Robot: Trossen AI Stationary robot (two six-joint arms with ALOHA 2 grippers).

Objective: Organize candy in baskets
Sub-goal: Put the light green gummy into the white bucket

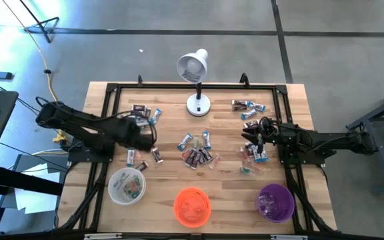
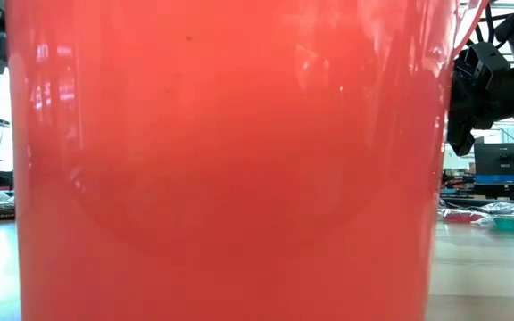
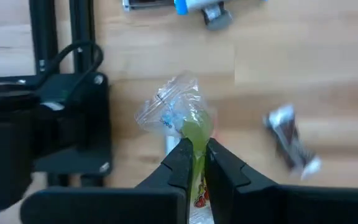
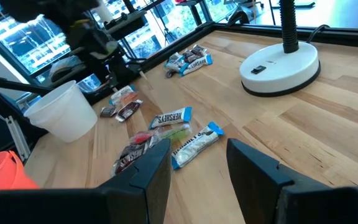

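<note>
My left gripper is shut on a greenish candy in a clear wrapper, above the table's left part. Other candy lies loose on the wood: a brown piece, a cluster in the middle, and more at the far right. My right gripper stands part open and well above the table at the right, with blue-wrapped candy on the table just ahead of it. Along the near edge stand the white basket, the orange basket and the purple basket. My left gripper pinches the greenish candy between its two fingers at the green middle part. The fingers come from above, pointing down. The crinkled clear end sticks out past the fingertips, and the candy is off the wood.
A white desk lamp stands at the far middle, its round base ahead of my right gripper. A black frame rail runs around the table. The orange basket's wall fills the low view.
</note>
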